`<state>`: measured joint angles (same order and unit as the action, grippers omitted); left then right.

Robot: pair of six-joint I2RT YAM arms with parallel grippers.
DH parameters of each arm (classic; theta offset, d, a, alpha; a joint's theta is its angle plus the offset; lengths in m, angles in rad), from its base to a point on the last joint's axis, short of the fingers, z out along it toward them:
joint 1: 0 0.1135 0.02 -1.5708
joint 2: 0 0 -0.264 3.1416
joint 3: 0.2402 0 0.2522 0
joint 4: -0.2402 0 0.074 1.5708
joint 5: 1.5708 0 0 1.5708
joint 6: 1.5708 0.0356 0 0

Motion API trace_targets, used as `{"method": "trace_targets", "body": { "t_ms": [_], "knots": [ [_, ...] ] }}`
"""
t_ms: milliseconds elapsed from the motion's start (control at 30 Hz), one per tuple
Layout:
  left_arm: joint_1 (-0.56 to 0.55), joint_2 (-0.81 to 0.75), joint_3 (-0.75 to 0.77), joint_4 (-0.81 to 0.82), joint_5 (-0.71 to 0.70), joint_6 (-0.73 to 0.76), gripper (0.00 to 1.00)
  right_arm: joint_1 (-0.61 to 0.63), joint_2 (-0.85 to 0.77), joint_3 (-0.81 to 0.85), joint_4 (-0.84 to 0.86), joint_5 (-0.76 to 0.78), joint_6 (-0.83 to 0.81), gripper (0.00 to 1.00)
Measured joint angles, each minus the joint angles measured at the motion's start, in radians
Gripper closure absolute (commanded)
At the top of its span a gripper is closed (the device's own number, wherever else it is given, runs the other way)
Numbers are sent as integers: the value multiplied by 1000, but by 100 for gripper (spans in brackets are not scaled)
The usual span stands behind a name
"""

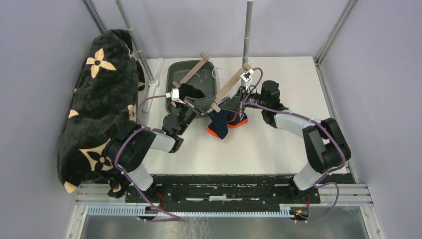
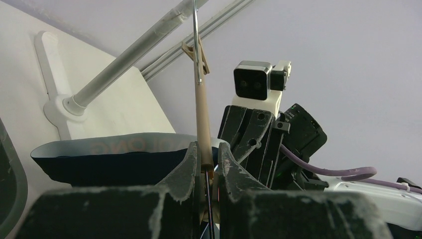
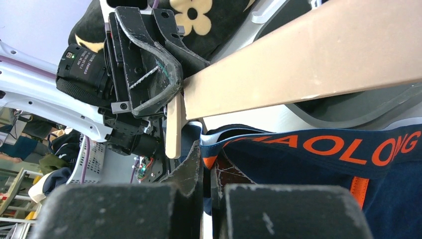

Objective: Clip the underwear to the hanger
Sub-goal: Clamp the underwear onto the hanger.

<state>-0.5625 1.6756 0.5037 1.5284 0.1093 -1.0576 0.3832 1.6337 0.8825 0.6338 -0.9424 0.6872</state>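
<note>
Top external: left gripper [image 1: 211, 105] clenched on lower end of hanger [image 1: 230, 85]. Right gripper [image 1: 238, 108] just at its 3 o'clock, pinching underwear [image 1: 224, 124], which droops toward table [image 1: 278, 144] at 6 o'clock. Not clipped yet.

Left wrist: fingers [image 2: 185, 165] clamped on hanger, underwear at 9 o'clock.

Right wrist: jaws shut on waistband corner, clip [image 3: 173, 127] just up-left at 11 o'clock. Remaining, I'd judge: feed corner into clip, then second clip. Open table from 3 to 6 o'clock; bin [image 1: 171, 70] and pole [image 1: 247, 30] crowd 12.
</note>
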Motion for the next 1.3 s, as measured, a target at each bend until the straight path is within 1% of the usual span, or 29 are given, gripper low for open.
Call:
{"method": "trace_targets", "body": {
  "t_ms": [500,1300],
  "knots": [
    [0,17,8,0,23,3,97,0,-5,8,-40,-3,-8,99],
    [0,16,8,0,33,89,97,0,-17,11,-90,-3,-31,99]
  ]
}}
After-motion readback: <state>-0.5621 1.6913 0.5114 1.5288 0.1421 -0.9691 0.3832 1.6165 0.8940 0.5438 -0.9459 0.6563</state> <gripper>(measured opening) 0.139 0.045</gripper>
